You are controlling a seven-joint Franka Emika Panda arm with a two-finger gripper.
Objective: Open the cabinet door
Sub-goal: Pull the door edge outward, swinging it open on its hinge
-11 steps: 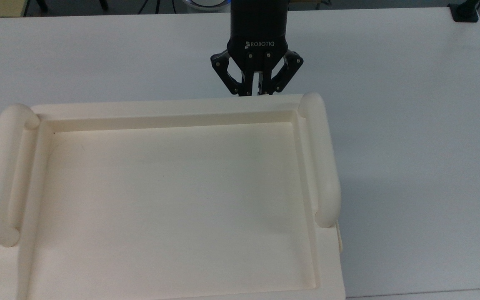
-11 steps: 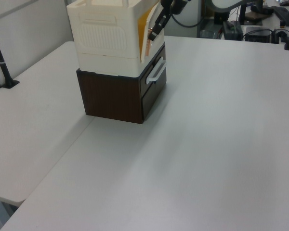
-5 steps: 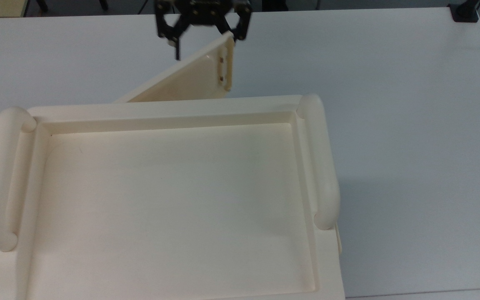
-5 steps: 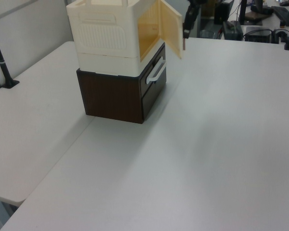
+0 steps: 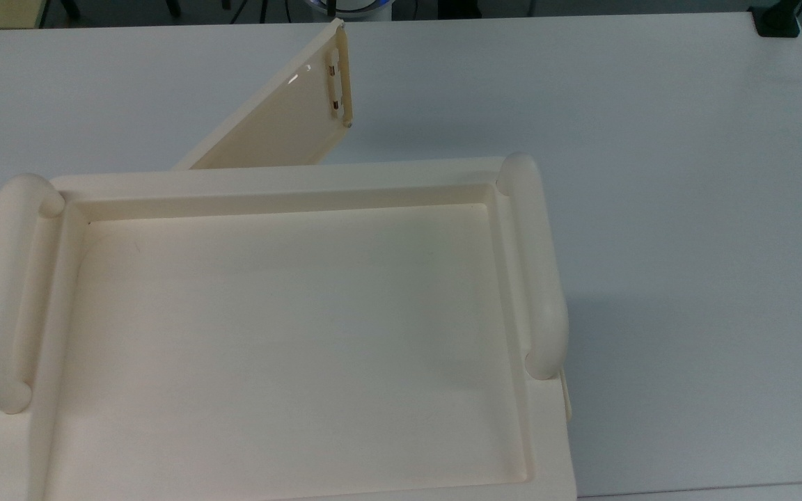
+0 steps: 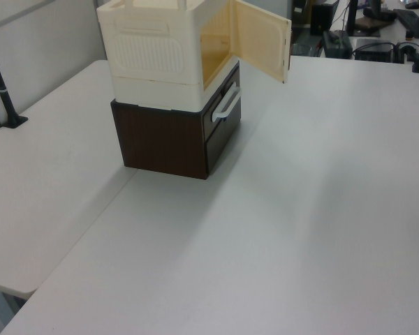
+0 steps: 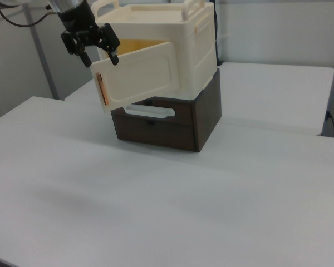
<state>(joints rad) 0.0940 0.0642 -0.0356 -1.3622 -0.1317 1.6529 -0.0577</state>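
Observation:
The cabinet door (image 5: 282,122) is a thin cream panel that stands swung far out from the cream cabinet (image 6: 157,52). Its free edge carries a strip with small brownish fittings (image 5: 333,87). In the left view the door (image 6: 262,38) angles away from the yellowish opening (image 6: 215,43). In the right view the door (image 7: 142,80) hangs ajar over the drawer front. My black gripper (image 7: 97,54) hovers just above the door's free top corner there. It is open, with its fingers (image 7: 113,56) spread and nothing between them.
The cabinet rests on a dark brown drawer unit (image 6: 164,139) with a white handle (image 6: 225,106). Its recessed top (image 5: 289,184) has rounded side handles (image 5: 537,271). White tabletop (image 6: 300,209) stretches around it. A black clamp (image 5: 777,21) sits at the table's corner.
The door has swung further open. The gripper, open beside the door's free edge earlier, is still near the door but now past the top view's upper edge.

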